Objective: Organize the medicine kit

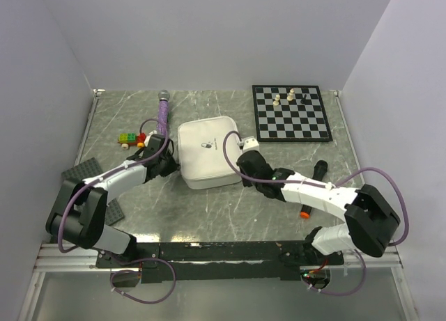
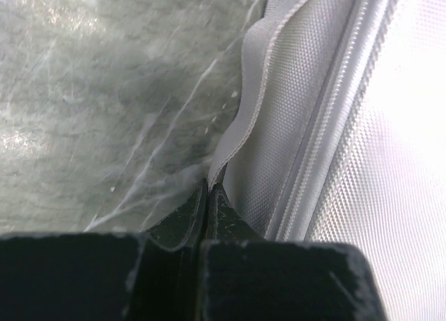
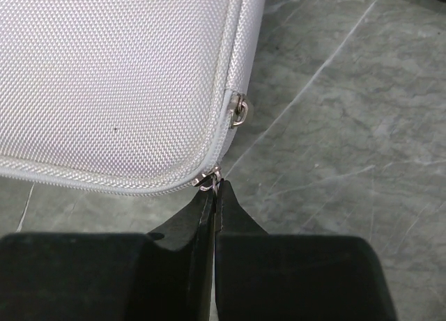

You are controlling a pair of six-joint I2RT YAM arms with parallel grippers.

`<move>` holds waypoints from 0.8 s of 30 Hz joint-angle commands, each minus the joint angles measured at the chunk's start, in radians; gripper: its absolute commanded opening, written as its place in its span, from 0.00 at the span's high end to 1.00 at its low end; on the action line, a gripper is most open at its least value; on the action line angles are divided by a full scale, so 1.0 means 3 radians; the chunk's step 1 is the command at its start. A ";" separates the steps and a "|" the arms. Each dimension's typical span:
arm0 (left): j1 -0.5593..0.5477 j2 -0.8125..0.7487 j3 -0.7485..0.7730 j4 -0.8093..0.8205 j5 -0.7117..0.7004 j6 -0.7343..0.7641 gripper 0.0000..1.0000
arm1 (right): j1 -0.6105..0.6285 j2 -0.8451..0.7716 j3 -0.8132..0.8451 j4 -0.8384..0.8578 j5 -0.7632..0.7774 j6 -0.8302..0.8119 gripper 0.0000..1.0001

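Medicine kit (image 1: 207, 152) is a white zip case, lid down, flat on the grey marbled table (image 1: 209, 213), roughly mid-table with its small dark logo facing up.

Left gripper (image 2: 209, 193) is at the kit's 9 o'clock edge. Its jaws are pressed together, with a grey fabric tab (image 2: 240, 129) from the kit's side seam pinched at the tips.

Right gripper (image 3: 214, 194) is at the kit's 4 o'clock corner, jaws together and nipping the metal zip pull (image 3: 210, 176) right at the corner of the zip line. A second metal ring (image 3: 239, 113) sits on the kit's side wall just past it, untouched.

Other stuff, clock positions taken from the kit in the top view:
- chessboard (image 1: 291, 119) at 2 o'clock, only a small gap away, with a few chess pieces (image 1: 289, 97) on its far rows
- purple microphone (image 1: 163, 111) at 11 o'clock
- toy bricks (image 1: 131, 138) at 9 o'clock, beyond the left arm
- dark grey baseplates (image 1: 87, 172) at 8 o'clock — partly under the left arm
- black microphone (image 1: 320, 171) with an orange end at 4 o'clock, behind the right arm
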 commanded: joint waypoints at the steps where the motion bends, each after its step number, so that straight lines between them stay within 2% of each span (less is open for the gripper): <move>1: 0.0135 0.0078 -0.0110 -0.0324 -0.0653 0.0355 0.99 | -0.0299 0.0198 0.0322 -0.0084 0.0445 -0.0230 1.00; 6: 0.0135 0.0068 -0.0024 -0.0461 -0.0689 0.0497 0.99 | -0.0304 0.0398 0.0282 0.0094 0.0409 -0.0429 1.00; 15: 0.0196 0.0089 0.0212 -0.0707 -0.0521 0.1233 0.99 | -0.0468 0.0572 0.0318 0.0473 0.0087 -0.0716 1.00; 24: 0.0222 0.0165 0.0094 -0.0538 -0.0270 0.1331 0.99 | -0.0652 0.0711 0.0359 0.0785 -0.0154 -0.0865 1.00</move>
